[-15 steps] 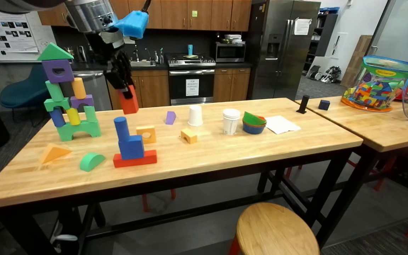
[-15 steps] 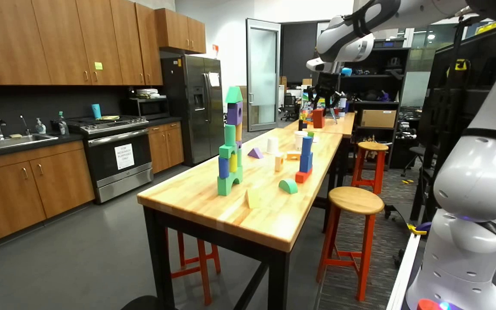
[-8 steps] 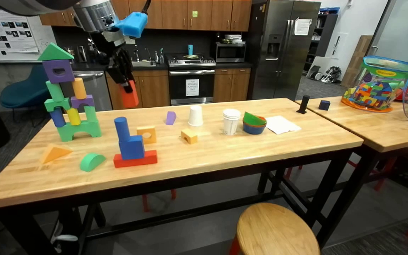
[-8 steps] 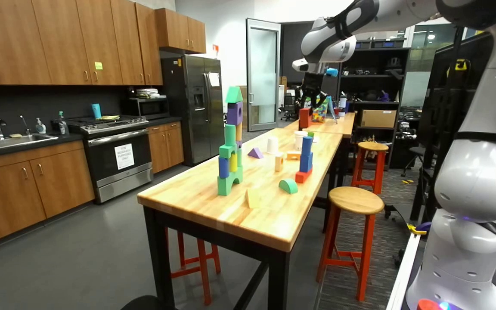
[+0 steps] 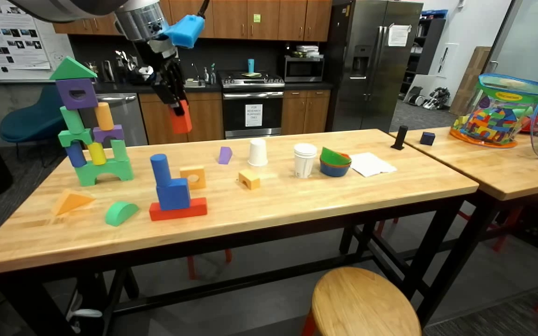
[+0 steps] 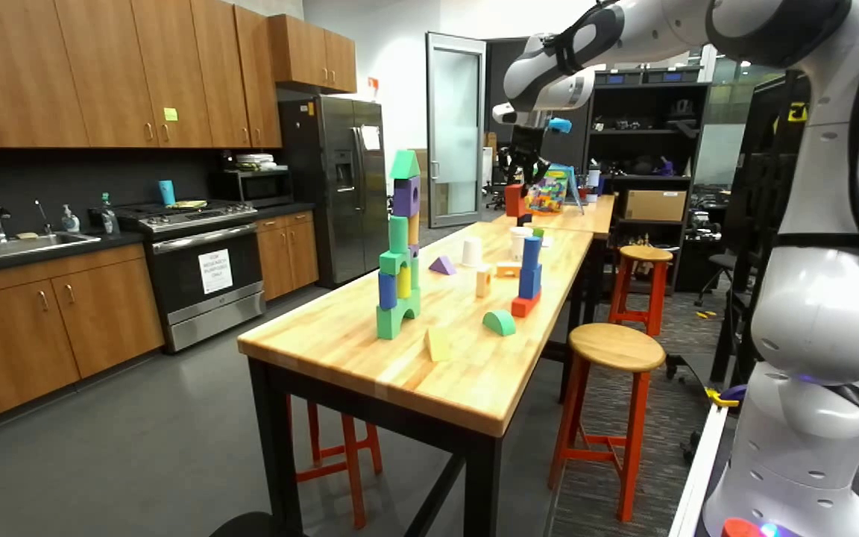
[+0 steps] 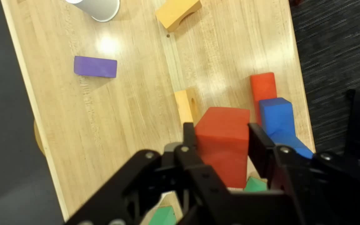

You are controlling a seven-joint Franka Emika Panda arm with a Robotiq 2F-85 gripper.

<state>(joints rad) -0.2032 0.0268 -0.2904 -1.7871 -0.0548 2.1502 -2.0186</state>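
"Wooden cabinets [image 6: 101, 74] and a dark fridge [image 5: 343, 107] line the room beyond a long, pale wood surface [image 5: 269, 200]. What has the pincer [image 7: 221, 128] got?"

"A red block [image 5: 182, 123]. The jaws press its opposite sides in the wrist view, closed in as far as the block lets them."

"And is that block resting on anything?"

"No. Both exterior views show it up in the air, off the surface and well apart from the tall tower [image 6: 399, 235] with the green roof [image 6: 405, 164]. Exactly which spot it hangs over, I can't tell."

"So how far along would you call it?"

"My judgement: the grasp and the lift are done, while setting the block down is not. The tower is standing, and the low stack [image 6: 530, 280] of blue pieces [image 5: 173, 193] on a red bar [image 5: 189, 210] is upright too."

"Anything outside those two?"

"Several pieces sit loose: a yellow holed block [image 7: 183, 106], a purple wedge [image 7: 95, 66], a green half-round [image 5: 121, 213] and an orange triangle [image 5: 73, 201]. None of them is built into either stack, as far as I can see. Near the purple wedge, a white cup [image 5: 258, 152] stands upside down."
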